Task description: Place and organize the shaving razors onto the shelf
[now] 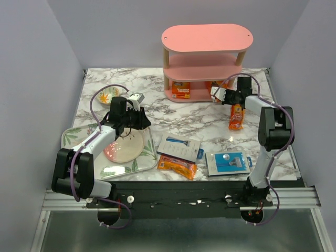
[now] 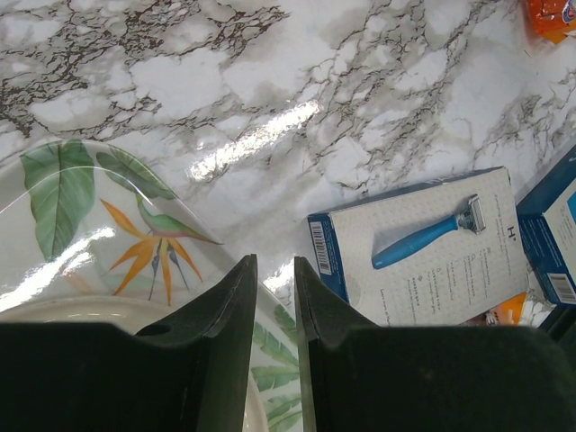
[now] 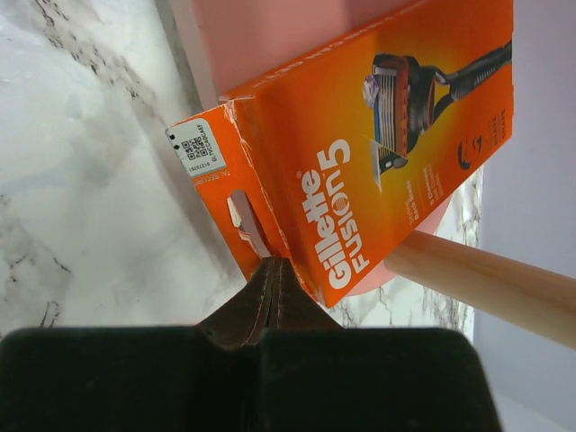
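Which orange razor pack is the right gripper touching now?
The Gillette Fusion5 pack, pressed at its end by the shut right gripper beside the shelf post. The shelved pack and the two table packs lie free.

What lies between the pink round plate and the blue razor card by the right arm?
Top camera view: the floral tray's rim, then a grey-and-blue rectangular razor card and, nearer the arms, an orange oblong packet.
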Controlling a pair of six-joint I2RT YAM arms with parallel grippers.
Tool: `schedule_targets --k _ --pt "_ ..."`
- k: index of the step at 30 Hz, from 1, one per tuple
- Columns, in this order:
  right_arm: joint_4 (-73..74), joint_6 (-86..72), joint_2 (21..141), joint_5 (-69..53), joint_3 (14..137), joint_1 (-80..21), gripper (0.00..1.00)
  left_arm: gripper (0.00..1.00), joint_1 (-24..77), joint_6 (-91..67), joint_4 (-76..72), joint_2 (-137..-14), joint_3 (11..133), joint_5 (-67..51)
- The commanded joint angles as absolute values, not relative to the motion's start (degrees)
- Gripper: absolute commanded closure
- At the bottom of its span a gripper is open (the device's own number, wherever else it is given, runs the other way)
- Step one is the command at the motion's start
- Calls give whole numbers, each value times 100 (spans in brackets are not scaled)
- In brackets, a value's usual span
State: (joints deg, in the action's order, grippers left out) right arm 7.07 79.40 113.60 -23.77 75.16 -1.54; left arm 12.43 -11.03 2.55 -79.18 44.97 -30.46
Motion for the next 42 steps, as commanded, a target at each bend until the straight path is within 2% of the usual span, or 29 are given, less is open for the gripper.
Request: schedule_targets --k 1,33,38,41,42 --pt "606 8094 11496 -2276 7717 -228 99 68 1213 -1151 97 -7840 4386 -3067" --pt "747 8139 11848 -2127 8060 -545 99 67 1213 -1195 26 -7989 4377 -3103" --pt "800 8034 11383 -2136 7797 -554 99 67 1213 -1248 26 -7963 4430 -3155" --pt "957 7779 10691 -2153 7342 -545 91 64 1213 -1327 -113 -7919 4438 -3234" --pt "1019 7700 10505 -2162 7200 -562 84 63 1213 -1345 -175 -7910 4447 -3287"
